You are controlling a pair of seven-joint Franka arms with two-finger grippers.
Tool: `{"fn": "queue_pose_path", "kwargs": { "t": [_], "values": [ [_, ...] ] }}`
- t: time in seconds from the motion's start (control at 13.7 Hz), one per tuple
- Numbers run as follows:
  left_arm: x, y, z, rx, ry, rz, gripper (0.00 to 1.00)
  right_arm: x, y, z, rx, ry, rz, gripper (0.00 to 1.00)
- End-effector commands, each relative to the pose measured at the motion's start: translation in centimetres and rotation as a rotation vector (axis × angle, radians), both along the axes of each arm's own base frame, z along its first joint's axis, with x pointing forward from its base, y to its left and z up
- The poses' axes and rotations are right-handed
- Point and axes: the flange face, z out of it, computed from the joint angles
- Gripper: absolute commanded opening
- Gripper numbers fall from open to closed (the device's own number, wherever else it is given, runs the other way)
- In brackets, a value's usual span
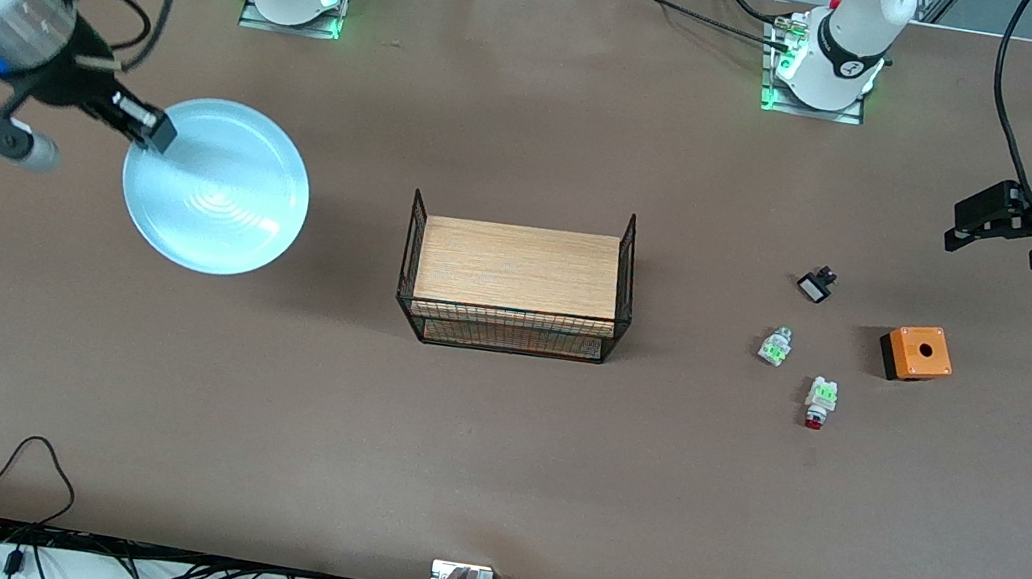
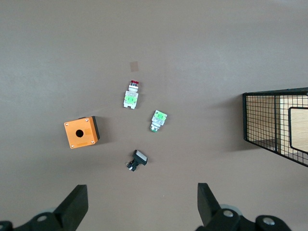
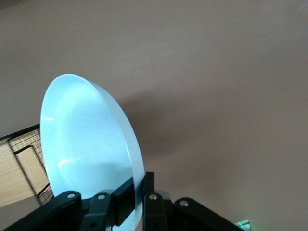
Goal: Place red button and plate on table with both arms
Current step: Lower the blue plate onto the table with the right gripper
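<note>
Front view shows the right end effector (image 1: 157,128) clamped on the rim of the plate (image 1: 217,187), holding it up over the worktop (image 1: 494,448) toward the right arm's end. The left end effector (image 2: 139,204) hangs with jaws wide over the worktop's other end, the red button (image 1: 819,403) lying on the worktop well apart from it, near the orange box (image 1: 916,353).

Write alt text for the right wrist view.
The right gripper has its jaws shut on the rim of a pale-blue plate, held above the brown table. A corner of the wire rack shows past the plate.
</note>
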Motion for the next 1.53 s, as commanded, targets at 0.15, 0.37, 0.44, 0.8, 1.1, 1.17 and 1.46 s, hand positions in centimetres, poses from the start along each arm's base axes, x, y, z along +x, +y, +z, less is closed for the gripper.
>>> {"fn": "queue_pose_path", "kwargs": {
  "t": [0.15,0.37,0.44,0.8,1.1,1.17,1.46],
  "values": [
    [0.4,0.0,0.5,-0.020,0.006,-0.003,1.00,1.6,-5.1,-4.4,-0.011,-0.009,0.128,0.00],
    [0.3,0.4,1.3,-0.022,-0.006,0.004,1.00,2.9,-8.3,-9.4,-0.008,-0.020,0.219,0.00],
    [0.3,0.3,1.2,-0.022,-0.005,0.002,1.00,3.2,-8.7,-11.3,-0.009,-0.040,0.235,0.00],
    [0.5,0.0,1.0,-0.022,-0.003,-0.003,1.00,3.8,-10.6,-19.9,-0.016,-0.126,0.253,0.00],
    [0.4,0.8,1.1,-0.022,-0.005,0.013,1.00,4.5,-10.9,-25.4,-0.031,-0.186,0.256,0.01],
    [0.4,0.8,1.1,-0.020,-0.005,0.013,1.00,4.6,-11.0,-26.8,-0.035,-0.192,0.256,0.01],
    [0.4,0.9,1.1,-0.020,-0.005,0.013,1.00,5.0,-12.1,-32.3,-0.045,-0.203,0.240,0.04]
  ]
}}
